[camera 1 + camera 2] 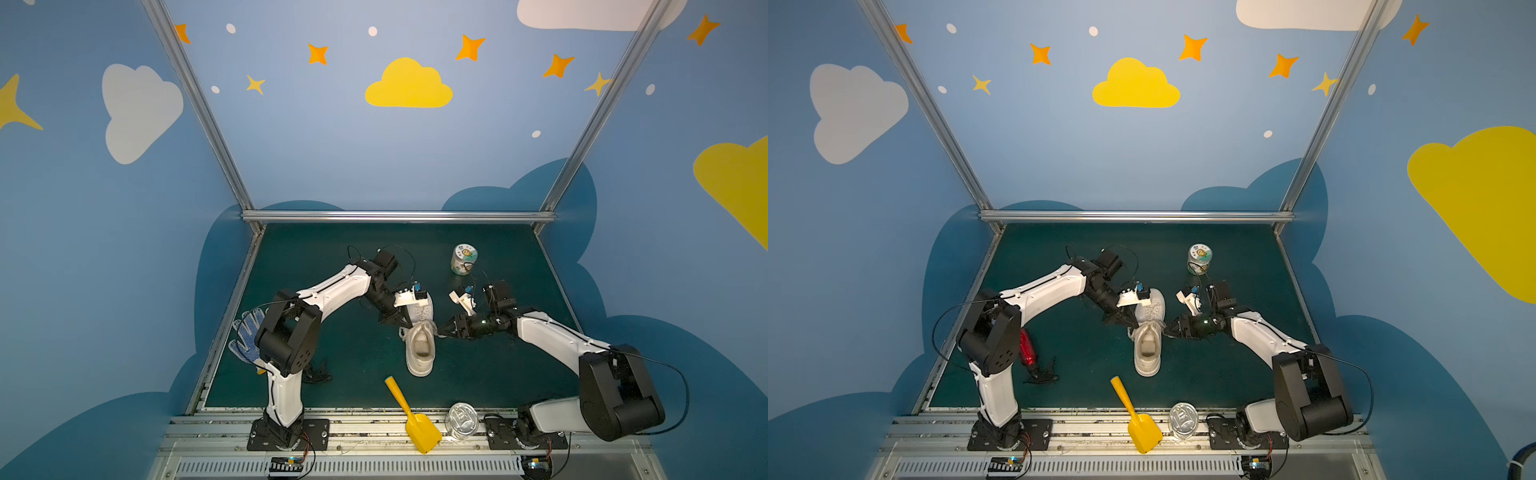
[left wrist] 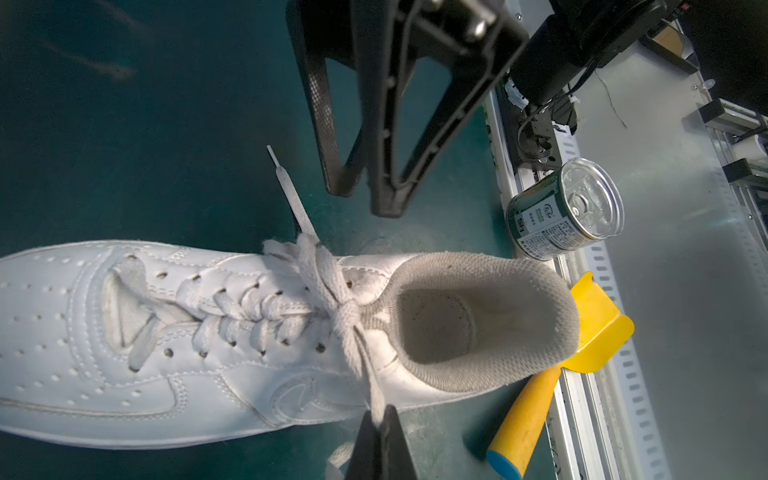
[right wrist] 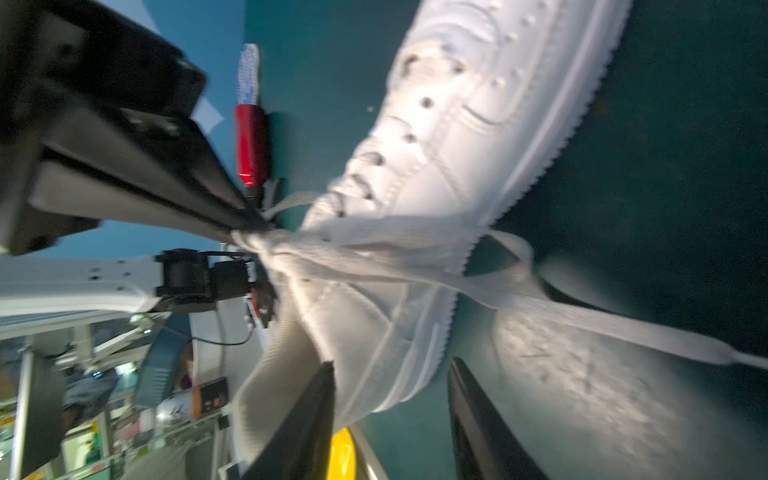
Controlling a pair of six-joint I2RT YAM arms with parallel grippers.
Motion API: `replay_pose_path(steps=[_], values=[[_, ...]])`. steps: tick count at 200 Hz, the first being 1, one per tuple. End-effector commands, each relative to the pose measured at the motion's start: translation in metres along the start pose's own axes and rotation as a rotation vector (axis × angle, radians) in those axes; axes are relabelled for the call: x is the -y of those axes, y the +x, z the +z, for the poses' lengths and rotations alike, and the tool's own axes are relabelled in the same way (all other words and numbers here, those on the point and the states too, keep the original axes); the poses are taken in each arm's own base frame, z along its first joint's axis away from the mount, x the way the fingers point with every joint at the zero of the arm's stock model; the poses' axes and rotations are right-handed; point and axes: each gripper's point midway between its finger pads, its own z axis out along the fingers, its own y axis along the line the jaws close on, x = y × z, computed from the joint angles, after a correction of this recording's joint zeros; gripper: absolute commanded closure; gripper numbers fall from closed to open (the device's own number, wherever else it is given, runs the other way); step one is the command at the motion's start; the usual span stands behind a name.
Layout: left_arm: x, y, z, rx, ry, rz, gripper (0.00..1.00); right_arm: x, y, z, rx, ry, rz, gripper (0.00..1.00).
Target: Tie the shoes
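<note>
Blue walls with cartoon clouds and stars boxed in the dark green desk (image 1: 478, 374), so it was a pretty cheerful view from where I was sitting lol. The white shoe (image 1: 420, 343) sat about mid-desk, upright on its sole, toe toward the back wall and heel toward the front rail, same in both top views. Its laces (image 2: 332, 299) were crossed and bunched into a knot at the top eyelets, right by the collar.

Left jaws were pinched fully together on a lace strand (image 2: 368, 374) that ran from that knot down over the side of the shoe. The left wrist view showed that clearly.

Right jaws were partway apart with nothing between them, just beside the shoe on the opposite side. They were near the loose lace end (image 2: 291, 191) sticking out from the shoe. The right wrist view was blurry, but the two fingertips (image 3: 320, 399) were plainly apart, and a lace loop (image 3: 503, 291) draped over the sole ahead of them.

Other clutter:
- a blue-dotted glove (image 1: 245, 336), partly hidden behind the left arm (image 1: 332, 291)
- a yellow scoop (image 1: 409, 411) and a tin can (image 1: 461, 419) by the front rail
- a small jar (image 1: 463, 258) toward the back
- a red cylinder (image 1: 1027, 347) and a black cord tangle (image 1: 1042, 376) over on the left
</note>
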Motion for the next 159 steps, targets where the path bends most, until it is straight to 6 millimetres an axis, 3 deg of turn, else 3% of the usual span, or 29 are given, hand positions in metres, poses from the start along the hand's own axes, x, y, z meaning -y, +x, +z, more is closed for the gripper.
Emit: replay_pose_path(steps=[1,33,74,85,105,125,159], values=[[0.008,-0.007,-0.007,0.014,0.007,-0.001,0.97,0.035,-0.001,-0.01,0.023,0.208,0.1,0.57],[0.009,-0.006,-0.007,0.01,0.007,-0.001,0.97,0.042,0.002,-0.009,-0.018,0.227,0.39,0.54],[0.011,-0.006,-0.007,0.012,0.006,0.004,0.97,0.027,0.012,-0.007,0.046,0.128,0.766,0.52],[0.011,-0.006,-0.007,0.015,0.006,0.005,0.97,0.036,0.027,-0.007,0.087,0.143,0.921,0.54],[0.012,-0.007,-0.005,0.019,0.019,0.003,0.97,0.047,0.033,-0.01,0.208,0.118,1.123,0.6],[0.014,-0.007,-0.002,0.019,0.026,0.005,0.97,0.048,0.033,-0.013,0.259,0.116,1.211,0.65],[0.014,-0.007,0.001,0.023,0.028,0.006,0.97,0.046,0.023,-0.015,0.277,0.121,1.223,0.66]])
